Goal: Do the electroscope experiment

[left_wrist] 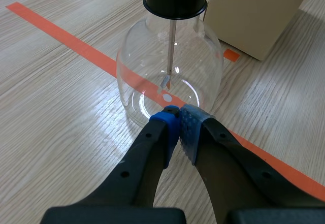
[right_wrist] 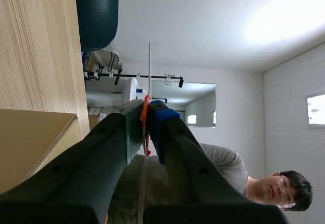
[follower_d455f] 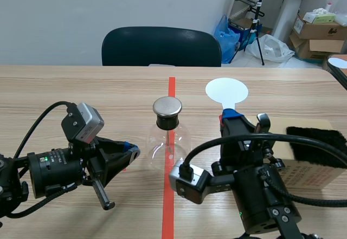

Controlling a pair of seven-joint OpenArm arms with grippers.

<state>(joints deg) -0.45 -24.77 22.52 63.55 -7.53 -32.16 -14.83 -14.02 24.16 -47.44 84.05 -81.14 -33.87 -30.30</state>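
Observation:
The electroscope (follower_d455f: 167, 136) is a clear glass flask with a black stopper and a round metal cap, standing on the red tape line at mid-table. A thin rod hangs inside the flask (left_wrist: 170, 66). My left gripper (follower_d455f: 130, 152) lies low just left of the flask, shut on nothing, its tips (left_wrist: 179, 113) close to the glass base. My right gripper (follower_d455f: 230, 114) stands right of the flask, shut on the orange handle (right_wrist: 145, 125) of a white round disc (follower_d455f: 226, 91). In the right wrist view the disc (right_wrist: 149, 61) shows edge-on as a thin line.
A cardboard box (follower_d455f: 309, 166) with a black fur cloth (follower_d455f: 317, 139) on top sits at the right, also visible beyond the flask (left_wrist: 254, 16). A dark chair (follower_d455f: 161, 46) stands behind the table. A person (right_wrist: 228, 178) appears in the right wrist view.

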